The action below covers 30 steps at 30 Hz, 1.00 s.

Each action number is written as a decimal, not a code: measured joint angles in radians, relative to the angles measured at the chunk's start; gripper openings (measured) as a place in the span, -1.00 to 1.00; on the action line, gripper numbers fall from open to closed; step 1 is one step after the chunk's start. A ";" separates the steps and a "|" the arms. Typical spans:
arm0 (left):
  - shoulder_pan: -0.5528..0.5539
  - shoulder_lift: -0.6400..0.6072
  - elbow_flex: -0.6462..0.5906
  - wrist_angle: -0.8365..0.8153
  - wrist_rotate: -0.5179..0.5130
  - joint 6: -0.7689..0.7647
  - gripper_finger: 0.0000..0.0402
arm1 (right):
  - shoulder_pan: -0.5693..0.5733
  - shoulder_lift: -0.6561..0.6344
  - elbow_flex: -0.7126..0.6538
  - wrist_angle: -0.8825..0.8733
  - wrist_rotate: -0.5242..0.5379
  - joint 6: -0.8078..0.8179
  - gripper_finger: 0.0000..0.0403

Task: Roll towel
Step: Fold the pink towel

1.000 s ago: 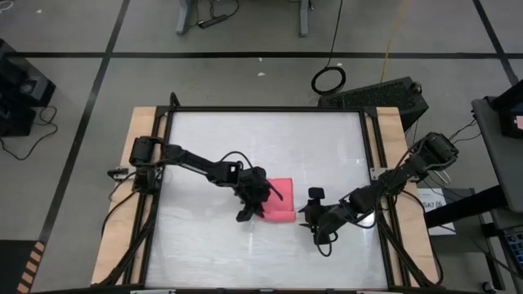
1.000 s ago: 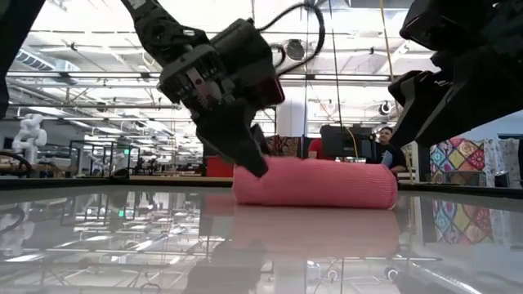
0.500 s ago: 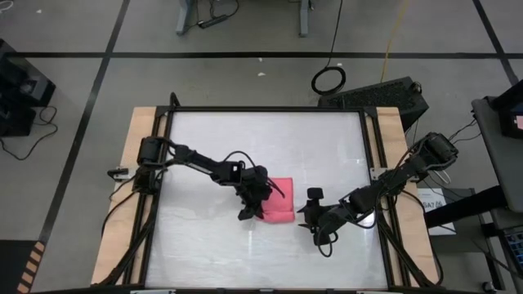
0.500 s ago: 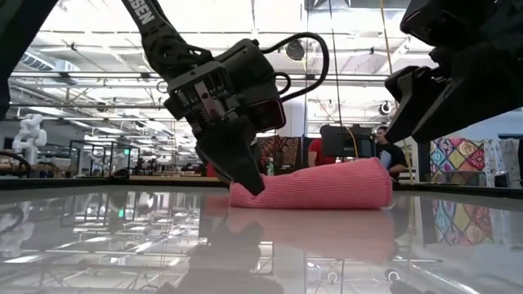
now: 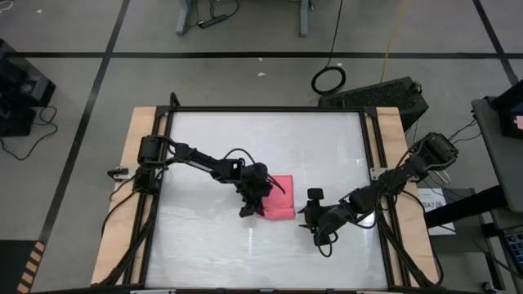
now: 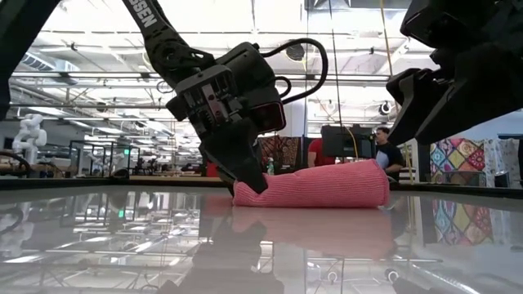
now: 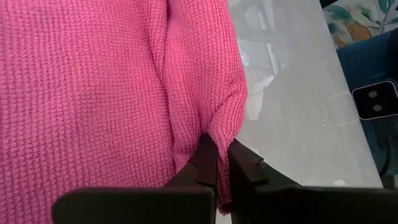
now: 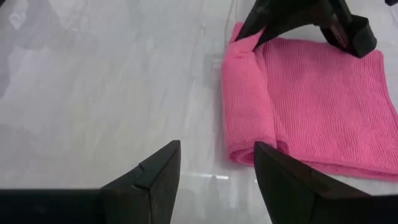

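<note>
The left gripper is pinching one corner of the towel, which lies partly rolled on the bench, the rolled end under its fingers. The right gripper waits spread just beside the towel's other side, not touching it. The rolling seems half done; next the pinched roll should be turned further over the flat part.

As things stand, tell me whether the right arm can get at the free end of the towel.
Probably yes. The right gripper hangs open just short of the towel, with only bare table between them. The left gripper is shut on the towel's far end, clear of that path.
</note>
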<state>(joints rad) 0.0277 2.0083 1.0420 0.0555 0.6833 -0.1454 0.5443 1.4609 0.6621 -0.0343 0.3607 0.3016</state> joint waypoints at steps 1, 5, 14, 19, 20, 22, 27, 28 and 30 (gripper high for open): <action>0.000 0.000 0.000 0.000 0.003 -0.001 -0.95 | 0.000 0.000 0.000 0.001 0.000 0.000 -0.04; 0.000 0.000 0.000 0.000 0.013 -0.012 -0.95 | -0.001 0.000 0.000 0.003 0.000 0.000 -0.04; 0.000 0.004 0.017 0.009 0.020 -0.047 -0.95 | 0.052 -0.003 0.000 0.008 0.000 0.000 -0.04; 0.000 0.006 0.029 0.008 0.024 -0.049 -0.95 | 0.053 -0.003 0.000 0.008 0.000 0.000 -0.04; 0.000 0.006 0.029 0.008 0.024 -0.047 -0.95 | 0.053 -0.003 0.000 0.008 0.000 0.000 -0.04; 0.000 0.006 0.030 0.007 0.024 -0.037 -0.95 | 0.052 -0.003 0.000 0.008 0.000 0.000 -0.04; 0.000 0.006 0.030 0.007 0.025 -0.033 -0.95 | 0.052 -0.003 0.000 0.008 0.000 0.000 -0.04; 0.000 0.006 0.030 0.007 0.025 -0.033 -0.95 | 0.052 -0.003 0.000 0.008 0.000 0.000 -0.04; -0.001 0.005 0.030 0.008 0.025 -0.033 -0.95 | 0.052 -0.003 0.000 0.008 0.000 0.000 -0.04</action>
<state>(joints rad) 0.0269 2.0136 1.0724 0.0635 0.7082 -0.1780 0.5964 1.4574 0.6621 -0.0263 0.3603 0.3016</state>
